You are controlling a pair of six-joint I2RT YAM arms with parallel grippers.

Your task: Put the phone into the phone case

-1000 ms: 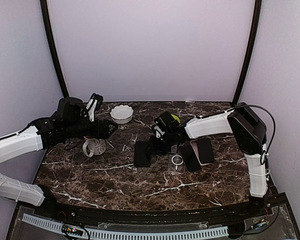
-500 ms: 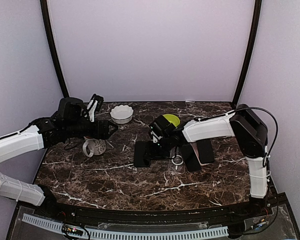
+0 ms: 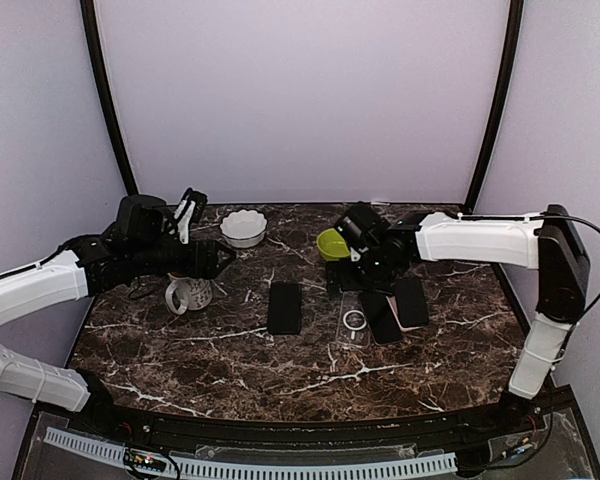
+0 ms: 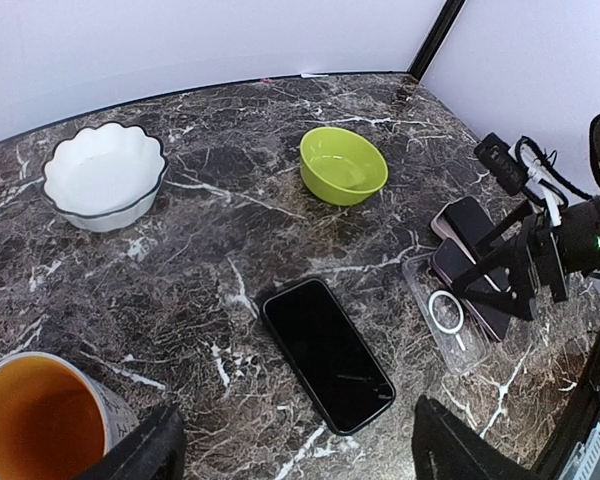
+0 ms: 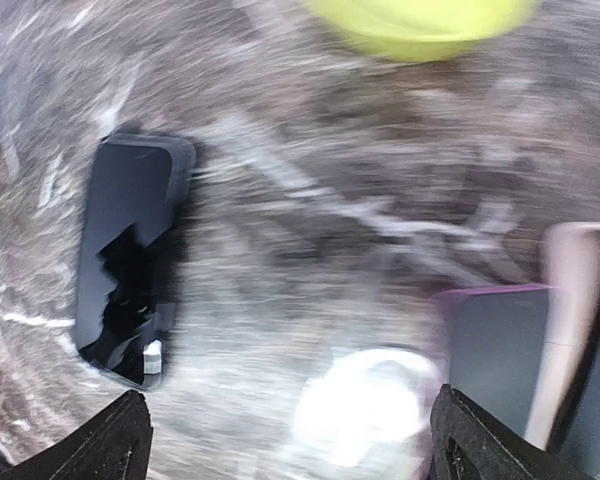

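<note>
A black phone [image 3: 285, 307] [image 4: 327, 353] [image 5: 130, 260] lies flat and screen up on the marble table, with a dark rim around it; I cannot tell whether that rim is a case. An empty clear phone case [image 3: 354, 322] [image 4: 445, 313] with a white ring [image 5: 365, 405] lies to its right. My right gripper [image 3: 365, 266] [image 4: 510, 275] [image 5: 290, 450] hangs open above the clear case, holding nothing. Open as well, my left gripper [image 3: 216, 262] [image 4: 300, 460] hovers left of the phone, above the mug.
A green bowl [image 3: 332, 243] [image 4: 343, 163] sits just behind the right gripper, and a white scalloped bowl [image 3: 243, 227] [image 4: 104, 174] is at the back left. A mug [image 3: 188, 293] [image 4: 35, 420] stands under the left arm. Two more phones [image 3: 400, 305] [image 4: 470, 250] lie right of the clear case.
My right gripper opened and let go of the black phone, which now lies flat. It then drew back to the right, toward the green bowl. The left arm stayed put.
</note>
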